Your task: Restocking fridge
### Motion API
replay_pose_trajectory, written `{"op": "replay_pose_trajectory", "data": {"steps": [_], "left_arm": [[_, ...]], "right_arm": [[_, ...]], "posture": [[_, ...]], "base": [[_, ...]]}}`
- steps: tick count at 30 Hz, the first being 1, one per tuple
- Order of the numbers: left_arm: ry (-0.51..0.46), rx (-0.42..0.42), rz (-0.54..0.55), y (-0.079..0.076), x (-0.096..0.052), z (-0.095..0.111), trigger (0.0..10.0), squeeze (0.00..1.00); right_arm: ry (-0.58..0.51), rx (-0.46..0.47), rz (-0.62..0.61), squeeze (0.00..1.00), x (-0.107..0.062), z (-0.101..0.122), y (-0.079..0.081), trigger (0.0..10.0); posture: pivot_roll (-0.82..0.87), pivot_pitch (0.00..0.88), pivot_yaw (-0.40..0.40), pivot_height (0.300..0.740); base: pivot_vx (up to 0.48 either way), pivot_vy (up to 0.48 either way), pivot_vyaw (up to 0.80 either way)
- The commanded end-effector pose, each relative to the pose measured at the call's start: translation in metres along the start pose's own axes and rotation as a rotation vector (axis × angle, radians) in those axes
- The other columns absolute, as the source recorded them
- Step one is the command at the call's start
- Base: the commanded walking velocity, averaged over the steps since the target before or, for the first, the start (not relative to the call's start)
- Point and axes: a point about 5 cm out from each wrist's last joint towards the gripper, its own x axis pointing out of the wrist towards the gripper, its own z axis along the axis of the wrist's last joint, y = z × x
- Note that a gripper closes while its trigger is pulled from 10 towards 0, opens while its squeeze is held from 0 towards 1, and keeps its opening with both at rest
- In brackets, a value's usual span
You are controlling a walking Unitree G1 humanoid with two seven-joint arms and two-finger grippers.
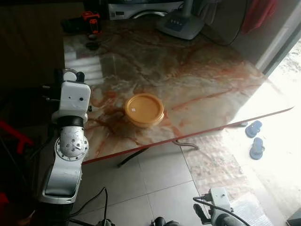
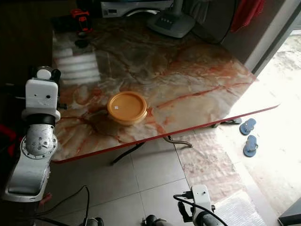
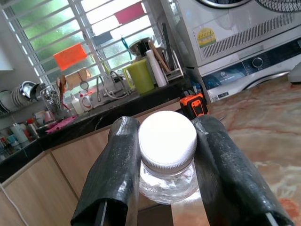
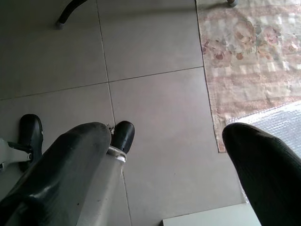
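Observation:
My left gripper point(image 3: 165, 121) is shut on a clear bottle point(image 3: 167, 184) with a white screw cap point(image 3: 167, 137), one black finger on each side of its neck. The left arm holds it raised by the left edge of the marble table point(image 1: 197, 80), where the cap point(image 1: 69, 75) pokes up above the wrist. A round orange lidded container point(image 1: 144, 109) sits on the table near its front edge, to the right of that arm. My right gripper point(image 4: 164, 136) hangs low over the tiled floor, open with nothing between its fingers.
A grey fan base point(image 1: 181, 23) and an orange-and-black tape measure point(image 1: 91, 20) stand at the table's far end. A washing machine point(image 3: 244, 42) and a kitchen counter point(image 3: 70, 127) lie beyond. A patterned rug point(image 1: 218, 165) and blue slippers point(image 1: 255, 139) lie on the floor at right.

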Motion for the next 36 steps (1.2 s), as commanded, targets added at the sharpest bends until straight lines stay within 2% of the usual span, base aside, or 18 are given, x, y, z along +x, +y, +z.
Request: {"op": "replay_pose_trajectory", "data": {"steps": [1,36], "left_arm": [[-0.019,0.001,0.016,-0.0003,0.0013,0.0050,10.0,0.00],[0.000,-0.013,0.039,0.0018,0.0033,0.0046,10.0,0.00]], "right_arm": [[0.007,0.013,-0.012,0.00,-0.0016,-0.0032,-0.0038,10.0],[0.002,0.016,-0.015,0.00,-0.0019,-0.0032,-0.0047,10.0]], "posture": [[0.03,0.162,-0.089,0.740],[0.03,0.164,-0.093,0.740]], "base": [[0.000,0.000,0.00],[0.000,0.249,0.00]]}}
